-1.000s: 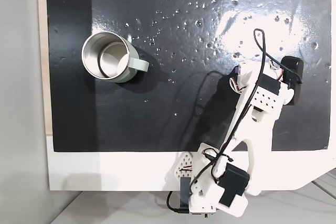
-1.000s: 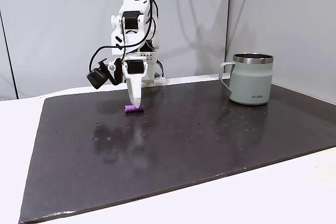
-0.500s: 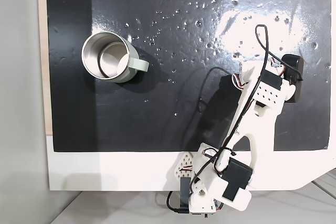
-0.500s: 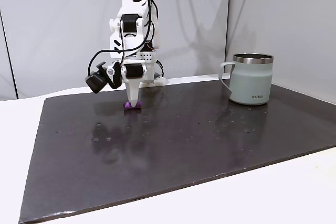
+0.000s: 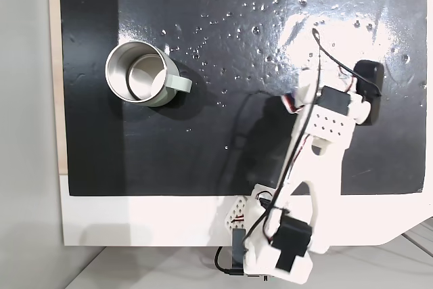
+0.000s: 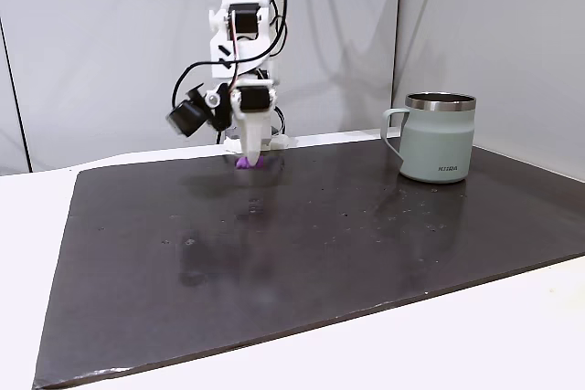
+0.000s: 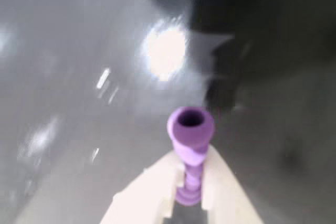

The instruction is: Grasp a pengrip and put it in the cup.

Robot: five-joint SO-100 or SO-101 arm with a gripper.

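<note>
The cup (image 5: 140,73) sits with nothing inside, far from the gripper (image 6: 249,158), which is clamped on the pengrip (image 7: 189,136) above the dark worktop (image 6: 366,244).

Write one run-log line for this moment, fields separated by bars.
phase: lift | pincer: shut on small light-purple ribbed rubber pengrip, raised above black mat | pale grey-green steel-lined mug: upright, apart | insertion: not yet done
</note>
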